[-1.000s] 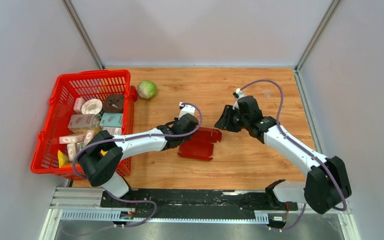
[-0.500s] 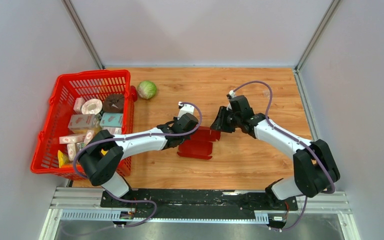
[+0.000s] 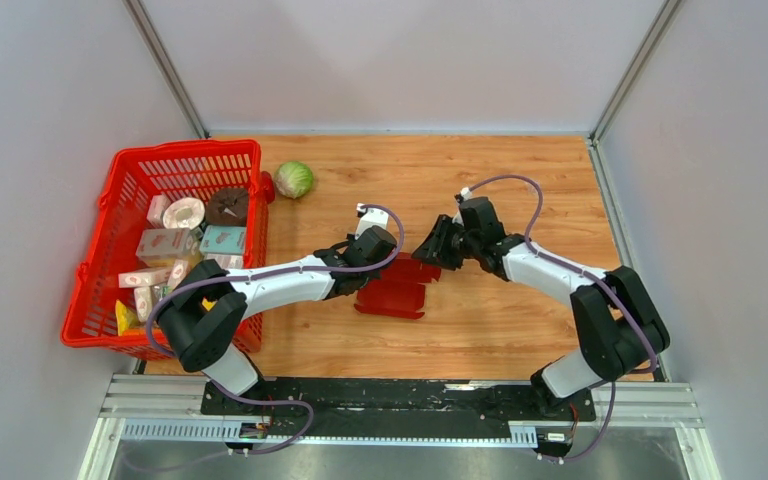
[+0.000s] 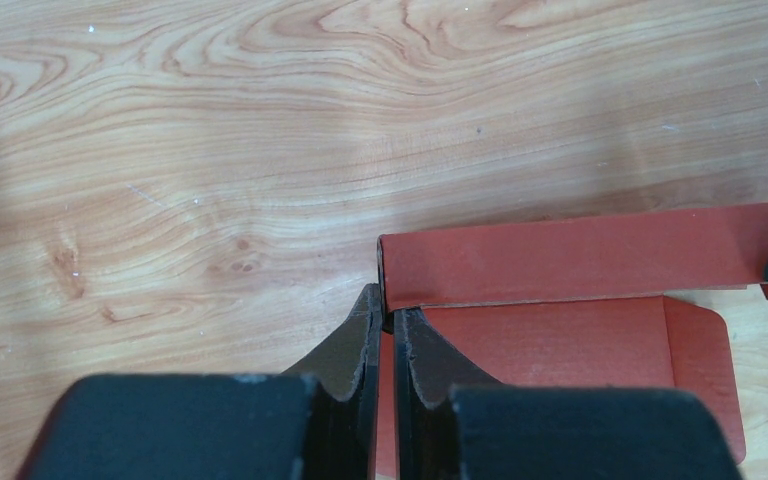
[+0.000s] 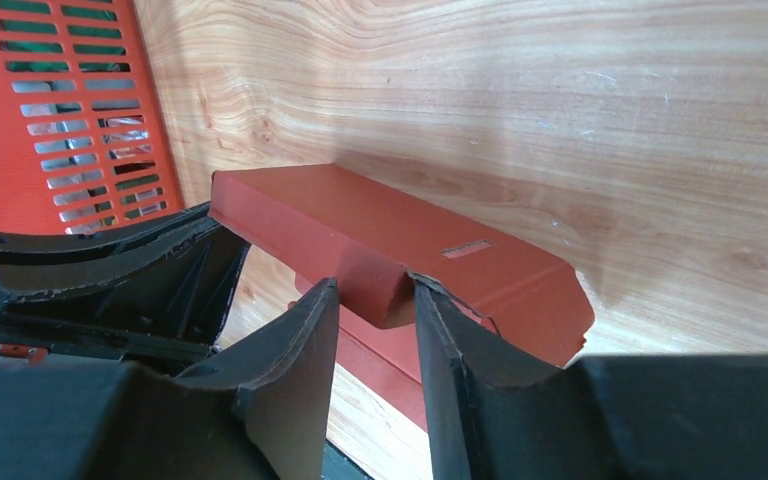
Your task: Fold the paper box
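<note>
The dark red paper box lies half folded on the wooden table, one long panel raised along its far side. My left gripper is at its left end. In the left wrist view this gripper is shut on the thin upright wall of the paper box. My right gripper is at the box's far right corner. In the right wrist view its fingers stand open on either side of a small flap of the paper box.
A red mesh basket with several grocery cartons stands at the left, and shows as the red mesh basket in the right wrist view. A green cabbage lies behind the left arm. The black left gripper body is close beside the right fingers.
The right arm has swung left and down from clear of the box to its far right corner, and its fingers now straddle a flap. The left gripper has kept its hold.
</note>
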{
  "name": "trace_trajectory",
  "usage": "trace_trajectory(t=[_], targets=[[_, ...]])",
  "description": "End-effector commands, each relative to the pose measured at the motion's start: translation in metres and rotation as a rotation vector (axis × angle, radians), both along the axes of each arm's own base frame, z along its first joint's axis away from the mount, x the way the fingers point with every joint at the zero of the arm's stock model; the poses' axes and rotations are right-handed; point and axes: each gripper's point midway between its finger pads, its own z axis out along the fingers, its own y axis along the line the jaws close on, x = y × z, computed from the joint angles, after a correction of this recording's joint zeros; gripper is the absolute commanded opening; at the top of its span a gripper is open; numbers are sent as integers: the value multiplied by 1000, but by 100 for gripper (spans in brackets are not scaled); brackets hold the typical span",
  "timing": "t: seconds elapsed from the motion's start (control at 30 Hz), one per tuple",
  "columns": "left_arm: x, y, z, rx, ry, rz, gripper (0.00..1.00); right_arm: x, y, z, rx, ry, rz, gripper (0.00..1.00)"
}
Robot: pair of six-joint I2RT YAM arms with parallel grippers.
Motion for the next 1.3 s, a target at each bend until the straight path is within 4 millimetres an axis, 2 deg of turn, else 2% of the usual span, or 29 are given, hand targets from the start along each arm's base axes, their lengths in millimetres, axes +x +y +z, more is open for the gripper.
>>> trace_trajectory(t=[0.0,0.33,0.47,0.5,0.53,0.73,0.77,0.83,0.87,0.93,0.97,1.07,1.13,1.17,1.23,1.27], targets=[[5,-6,9,-20,-19,-2,0,9,10,11,125,-11,-37,38],[5,-7,9,-23,-20,-3,0,15,12,14,246,7,-135,28],[5,-7,8,-23,-17,-3,0,19,10,14,271,28,-181,14],[5,-7,8,-23,-17,-3,0,20,10,12,270,34,-191,3],[5,-7,8,-23,-16,-4,0,20,10,12,278,35,-197,0],[5,-6,8,-22,-15,0,0,20,4,3,273,13,-199,0],[5,-7,8,-24,-16,1,0,20,3,4,258,5,-188,5],[4,-6,7,-19,-15,3,0,13,-4,-4,193,13,-167,26],[5,-5,8,-20,-16,5,0,14,-9,0,148,-36,-143,41],[4,-6,7,-21,-15,4,0,3,-19,-6,70,-39,-114,50],[4,-6,8,-22,-16,4,0,3,-25,0,32,-93,-94,54],[5,-7,7,-18,-12,2,0,-11,-42,-16,-82,-86,-89,57],[4,-8,7,-17,-11,-1,0,-23,-49,-25,-163,-95,-57,52],[5,-8,8,-18,-12,1,0,-23,-54,-30,-213,-110,-76,42],[5,-7,7,-15,-13,1,0,-33,-48,-34,-260,-138,-40,30],[5,-7,7,-14,-12,3,0,-32,-47,-36,-288,-154,-45,19]])
